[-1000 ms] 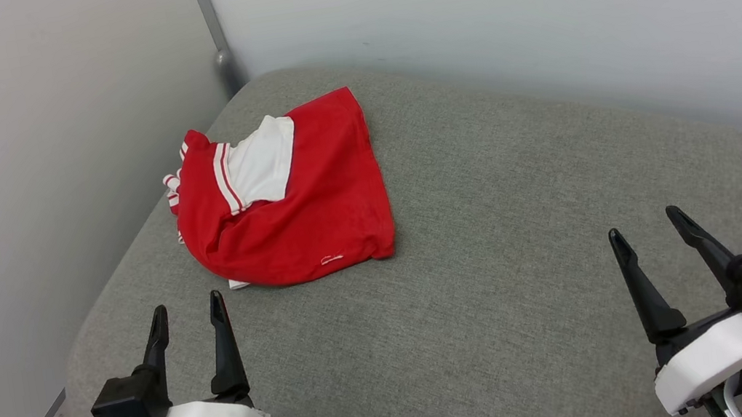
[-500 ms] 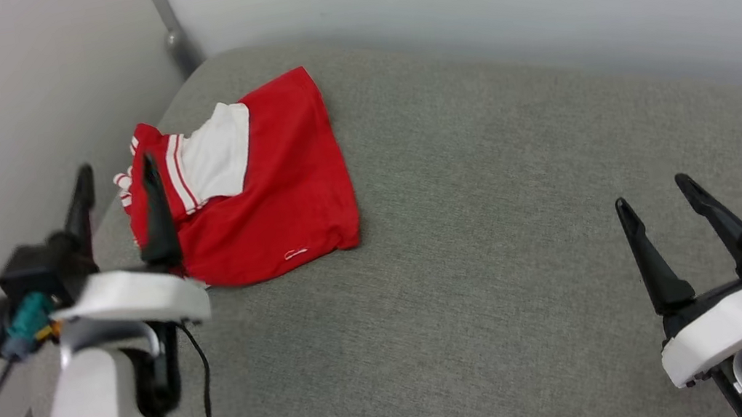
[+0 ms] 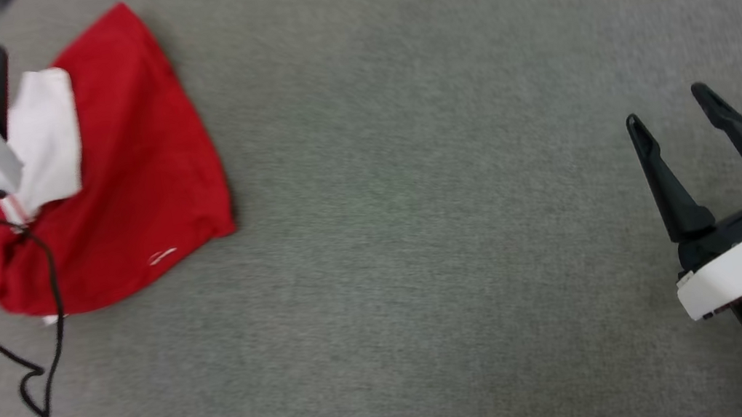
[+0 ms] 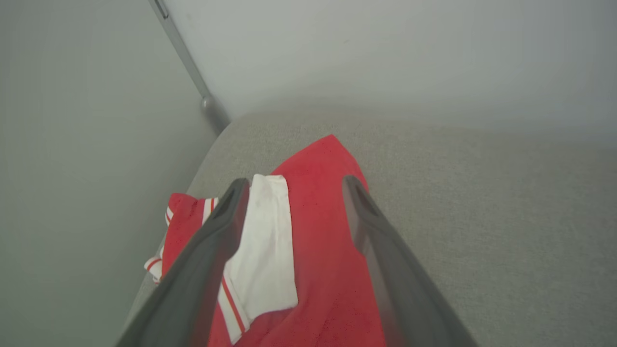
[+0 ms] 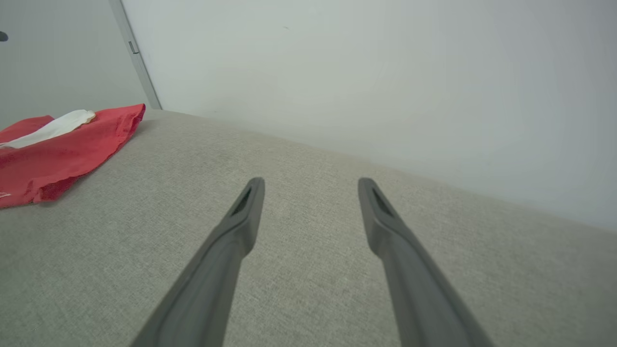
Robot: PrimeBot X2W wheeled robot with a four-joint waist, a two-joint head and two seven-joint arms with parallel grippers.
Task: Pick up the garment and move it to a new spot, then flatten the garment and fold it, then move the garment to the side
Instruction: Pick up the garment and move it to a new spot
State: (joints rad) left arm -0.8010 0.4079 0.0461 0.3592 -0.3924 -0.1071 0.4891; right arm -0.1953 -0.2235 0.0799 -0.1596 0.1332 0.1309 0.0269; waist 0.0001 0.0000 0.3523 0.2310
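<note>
Garment [image 3: 118,187] pick-up just starting; nothing gripped so far. Nearest, at the lower right of the head view: right gripper [image 3: 666,105], fingers spread wide, moving over bare grey cushion [image 3: 424,267], well apart from the red cloth and lower than a second ago. Farther out on the left: left gripper [image 4: 295,185], risen from its rest spot within the last second and now reaching over the garment, fingers spread, white sleeve [image 4: 265,250] between and below them in the wrist view; contact unclear, no pinch yet. Loose black cable [image 3: 51,286] hanging from that wrist across the red cloth. Farthest: garment bunched near the far left corner of the cushion, close to the walls [image 4: 385,58], unmoved; shifted look down to the head tipping lower. Likely next: descend, close on a fold, lift.
</note>
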